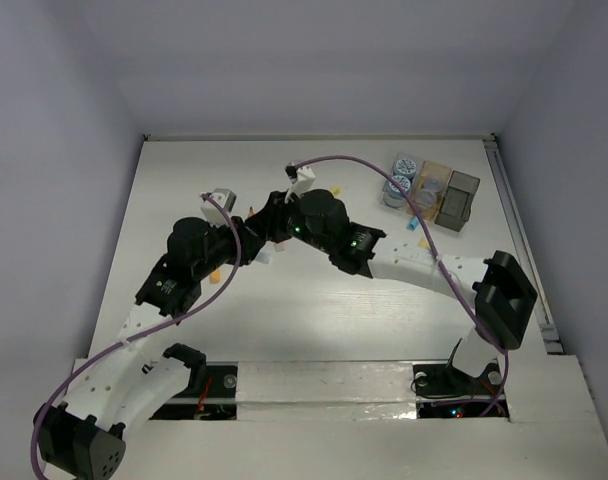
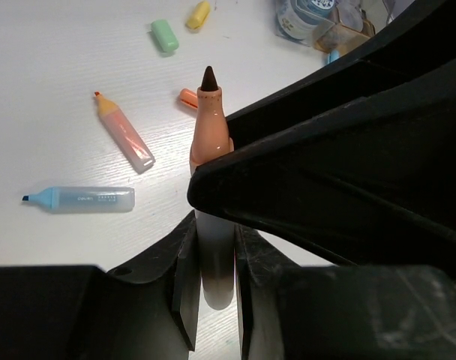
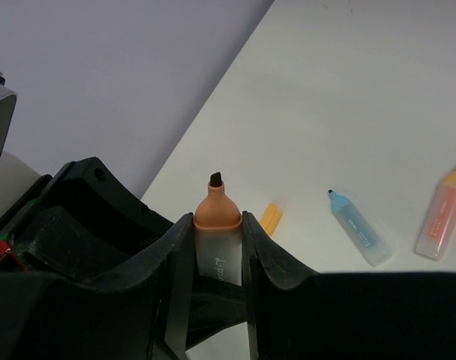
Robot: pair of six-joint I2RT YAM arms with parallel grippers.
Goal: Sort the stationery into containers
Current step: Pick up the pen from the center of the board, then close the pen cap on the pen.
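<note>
Well, two sets of jaws on one pen here! The left gripper [image 2: 214,259] is clamped tight on the tail end of the peach marker [image 2: 211,127]. The right gripper [image 3: 215,255] is squeezed shut around that same marker just below its shoulder, so it sits pinned between the two.

Danger spot, I'd say: if either arm pulls away while both hold on, the barrel could twist, slip or spring loose. If one lets go before the other's hold is sound, down it goes. The right gripper's body crowds right over the left fingers [image 2: 184,277], so a knock is possible too. The cap is off, and that dark nib could mark whatever it brushes.

The long axis stands across the left fingers, nib pointing up. Ahead and to the left of it lie a blue marker [image 2: 82,199] and an orange marker [image 2: 124,133]. The amber box [image 1: 436,185] and grey box [image 1: 457,198] sit well apart from both grippers, off on the right arm's side.
</note>
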